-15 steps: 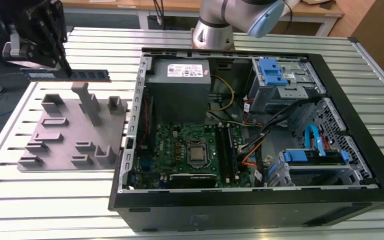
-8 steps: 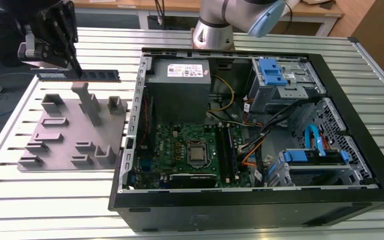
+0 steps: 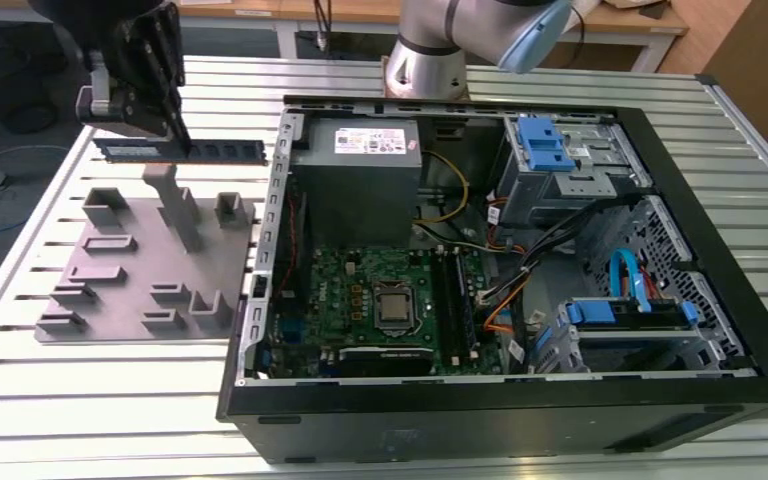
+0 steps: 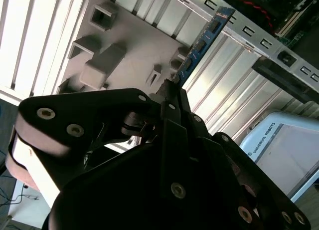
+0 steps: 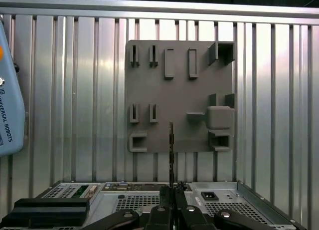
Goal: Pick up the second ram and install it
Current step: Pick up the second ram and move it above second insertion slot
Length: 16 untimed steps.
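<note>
The tool [image 3: 180, 148] was clenched on the second ram [image 3: 231, 151], gripping it near mid-length, so the dark stick with its pale label strip lay level and stuck out past both sides of the fingers, clear of everything under it. Directly below the tool sat the grey plastic tray [image 3: 117, 270] with its upright posts and slots, resting on the slatted metal counter [image 3: 37, 400]. The tallest post rose just beneath the stick, with a gap between them. In the second wrist view the tool [image 4: 172, 85] hid all but one end of the stick [image 4: 204, 40], which ran away from the fingertips over the tray [image 4: 129, 45]. In the first wrist view the ram [image 5: 171, 140] appeared edge-on as a thin dark line rising from the closed tool [image 5: 171, 190], with the tray [image 5: 149, 75] behind it. Beside the tool, towards the exterior view's right, the open computer case [image 3: 491, 420] lay on its side, its green motherboard [image 3: 344, 275] exposed and well apart from the held stick.
</note>
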Available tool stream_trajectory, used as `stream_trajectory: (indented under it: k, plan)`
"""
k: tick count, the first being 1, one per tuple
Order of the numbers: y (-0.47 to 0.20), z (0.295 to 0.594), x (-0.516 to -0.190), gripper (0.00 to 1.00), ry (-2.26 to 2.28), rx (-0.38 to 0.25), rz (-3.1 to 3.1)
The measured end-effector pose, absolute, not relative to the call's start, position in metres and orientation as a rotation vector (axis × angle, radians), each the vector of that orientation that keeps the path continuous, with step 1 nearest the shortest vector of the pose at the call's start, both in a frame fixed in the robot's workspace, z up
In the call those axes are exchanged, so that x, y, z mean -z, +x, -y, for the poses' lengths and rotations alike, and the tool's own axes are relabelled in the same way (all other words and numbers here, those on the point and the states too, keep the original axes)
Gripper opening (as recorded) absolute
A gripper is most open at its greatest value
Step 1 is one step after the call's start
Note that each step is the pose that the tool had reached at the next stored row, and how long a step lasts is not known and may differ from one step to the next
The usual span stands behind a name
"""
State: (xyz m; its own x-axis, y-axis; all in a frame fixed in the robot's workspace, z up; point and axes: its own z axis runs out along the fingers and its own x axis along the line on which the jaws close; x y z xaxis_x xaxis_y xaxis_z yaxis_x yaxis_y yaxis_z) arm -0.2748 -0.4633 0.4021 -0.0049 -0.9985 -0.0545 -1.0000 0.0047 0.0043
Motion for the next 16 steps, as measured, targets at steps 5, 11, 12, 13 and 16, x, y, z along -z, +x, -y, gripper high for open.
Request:
stream_trajectory:
  k: [5,11,12,13,16]
  plan:
    - [-0.263,0.463,-0.402,0.14,-2.191,-0.066,-2.202]
    - [-0.251,0.463,-0.402,0.14,-2.191,-0.066,-2.202]
    - [-0.25,0.463,-0.402,0.14,-2.191,-0.066,-2.202]
    - [-0.248,0.463,-0.402,0.14,-2.191,-0.067,-2.202]
    - [-0.243,0.463,-0.402,0.14,-2.191,-0.067,-2.202]
